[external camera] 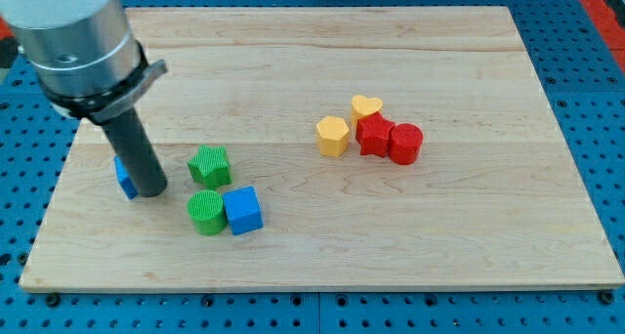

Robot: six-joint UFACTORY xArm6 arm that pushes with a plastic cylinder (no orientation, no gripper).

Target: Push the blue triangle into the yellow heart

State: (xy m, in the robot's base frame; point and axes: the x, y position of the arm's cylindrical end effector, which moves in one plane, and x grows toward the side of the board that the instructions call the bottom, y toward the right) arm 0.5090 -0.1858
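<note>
The blue triangle [124,180] lies near the board's left side, mostly hidden behind my rod. My tip [149,190] rests on the board right against its right side. The yellow heart [366,106] sits right of the board's centre, touching a red block. It is far to the right of the blue triangle and my tip.
A green star [209,165], a green cylinder [206,212] and a blue cube [243,210] cluster just right of my tip. A yellow hexagon [332,136], a red star-like block [374,136] and a red cylinder [405,144] group around the heart. The wooden board [488,227] lies on a blue pegboard.
</note>
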